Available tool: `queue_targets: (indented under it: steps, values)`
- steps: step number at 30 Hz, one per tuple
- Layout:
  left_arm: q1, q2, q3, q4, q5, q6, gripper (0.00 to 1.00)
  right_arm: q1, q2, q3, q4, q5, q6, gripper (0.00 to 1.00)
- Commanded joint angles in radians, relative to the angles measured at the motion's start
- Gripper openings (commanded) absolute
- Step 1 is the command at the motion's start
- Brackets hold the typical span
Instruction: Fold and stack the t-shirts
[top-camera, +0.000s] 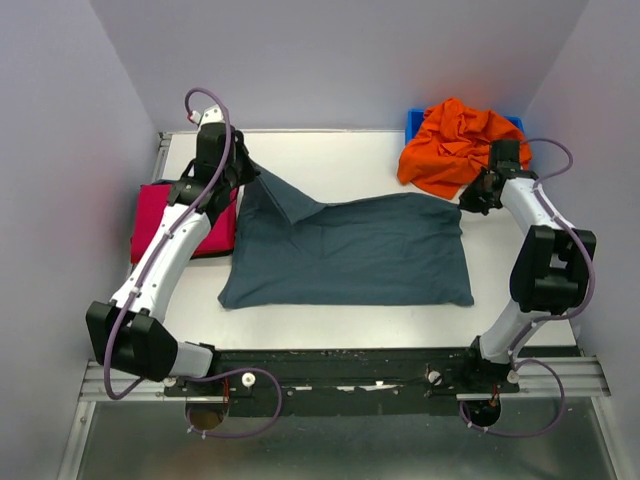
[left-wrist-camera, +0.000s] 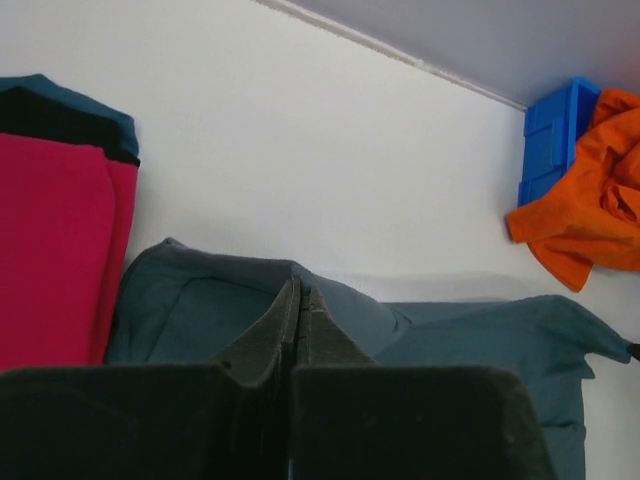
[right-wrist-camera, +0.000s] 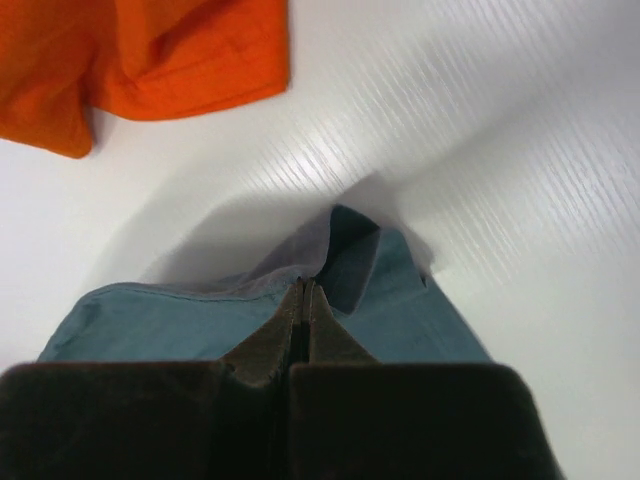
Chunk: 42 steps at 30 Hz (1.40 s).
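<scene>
- Plain pale lavender-grey walls (top-camera: 350, 60) at back, L & R.
- Flat white tabletop (top-camera: 340, 160), glossy, faint ribbed sheen.
- Rigid blue plastic bin (top-camera: 414, 122) at far R corner.
- Silver aluminium rail (top-camera: 590, 378) along near edge; dull grey metal sheet (top-camera: 350, 450) below.
- Light soft, shadows faint.

- Left claw (left-wrist-camera: 302, 296) was pinched shut on a raised fold of the slate grey-blue t-shirt (left-wrist-camera: 190, 305).
- Magenta-red t-shirt (left-wrist-camera: 50, 250) lay flat at left, just beside it, with dark teal cloth (left-wrist-camera: 75, 108) at its far edge.
- Orange t-shirt (left-wrist-camera: 590, 215) was draped against the blue bin (left-wrist-camera: 548, 140), far right on the white worktop (left-wrist-camera: 300, 140).
</scene>
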Motion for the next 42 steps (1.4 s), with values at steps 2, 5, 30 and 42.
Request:
queue_targets:
  steps: [2,5,30,42]
  values:
    - [-0.004,-0.102,-0.107,-0.022,-0.021,-0.013,0.0,0.001,-0.084,-0.063,-0.025,-0.004,-0.001,0.01]
    - [-0.007,-0.156,-0.156,-0.035,-0.022,-0.022,0.0,0.0,-0.112,-0.093,-0.04,0.005,0.001,0.01]
    - [-0.008,-0.475,-0.402,-0.173,0.025,-0.061,0.0,-0.012,-0.31,-0.37,-0.055,0.157,0.056,0.01]
    - [-0.008,-0.612,-0.583,-0.222,0.076,-0.111,0.0,-0.012,-0.304,-0.429,-0.022,0.175,0.07,0.05]
